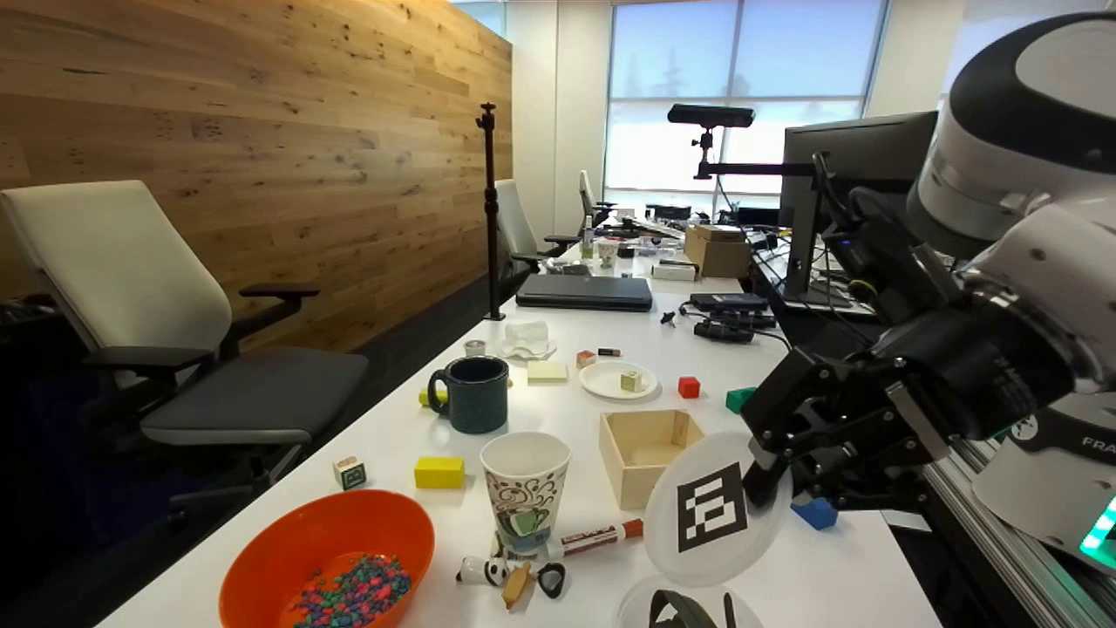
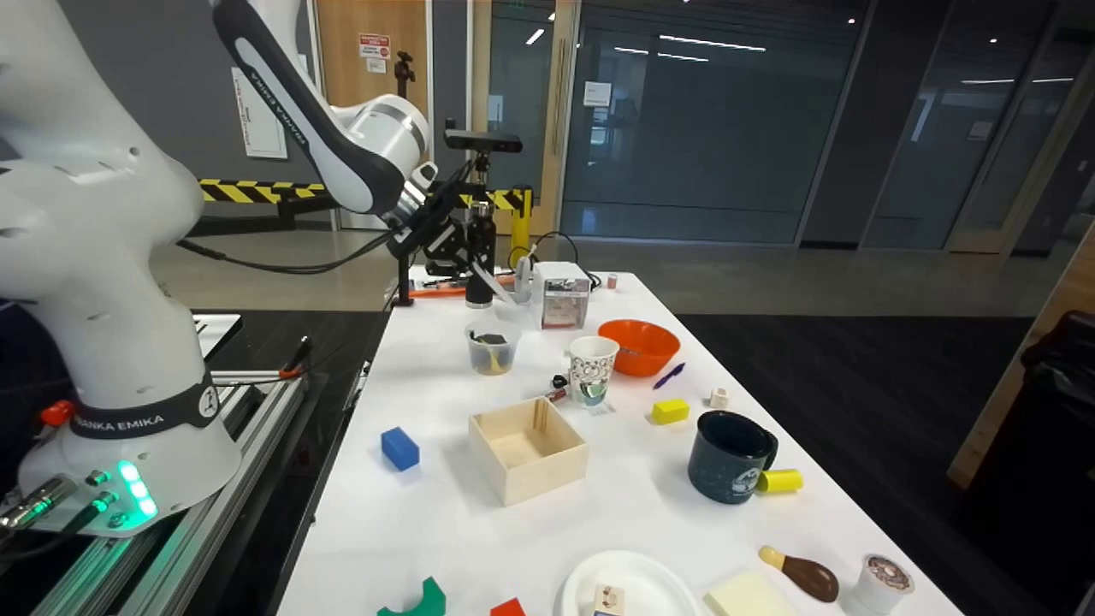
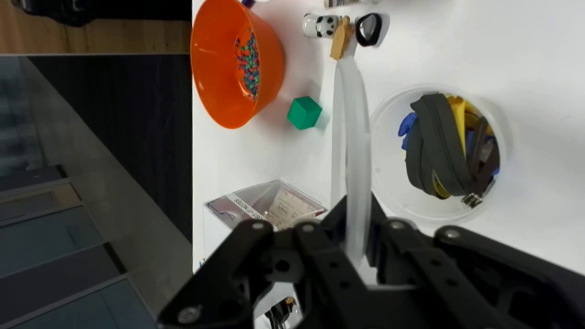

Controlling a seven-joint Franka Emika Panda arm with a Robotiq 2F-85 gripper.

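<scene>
In an exterior view, the gripper (image 1: 765, 485) clenched a tilted translucent lid (image 1: 717, 522) at near right, above the white table (image 1: 841, 571); a wooden wall (image 1: 261, 131) ran left; windows (image 1: 676, 52) glowed far off.

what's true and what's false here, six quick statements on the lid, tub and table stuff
1. The gripper is shut on the round translucent lid. True.
2. The lid covers the clear plastic tub. False: it is held tilted, and the tub stands open.
3. The lid bears a printed square marker. True.
4. The blue block lies inside the wooden box. False: it lies on the table beside it.
5. Small multicolored pieces lie in the orange bowl. True.
6. The dark mug lies on its side. False: it stands upright.
</scene>
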